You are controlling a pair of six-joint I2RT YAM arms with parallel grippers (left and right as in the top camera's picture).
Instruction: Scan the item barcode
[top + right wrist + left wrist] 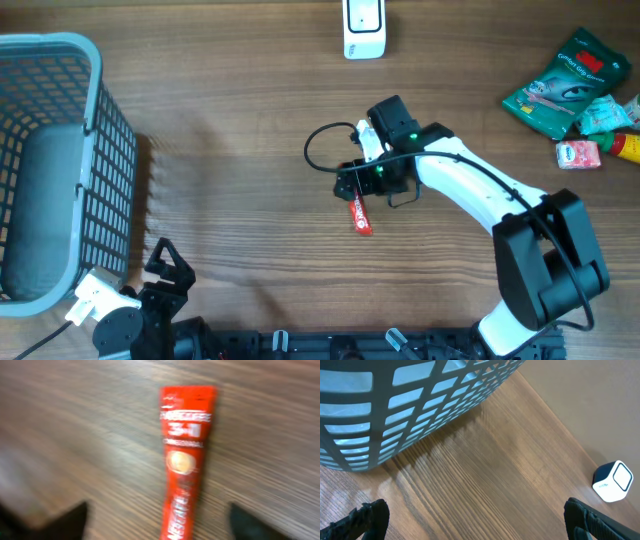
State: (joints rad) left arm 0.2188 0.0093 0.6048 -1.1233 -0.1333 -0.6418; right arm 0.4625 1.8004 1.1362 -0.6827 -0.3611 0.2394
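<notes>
A red coffee-stick sachet (359,214) lies flat on the wooden table, just right of centre. In the right wrist view the sachet (182,460) runs lengthwise between the two dark fingertips, printed side up; no barcode shows. My right gripper (362,186) hovers over the sachet's upper end, open (160,521), with its jaws well apart on either side of the sachet and not touching it. A white scanner (364,28) stands at the table's far edge and also shows as a white box (612,481) in the left wrist view. My left gripper (166,266) is open (479,522) over bare wood at the front left.
A grey-blue mesh basket (112,120) fills the left side, close to the left gripper (420,415). At the far right lie a green packet (566,80), a small pink packet (578,153) and other snack items. A black cable (318,140) loops beside the right wrist.
</notes>
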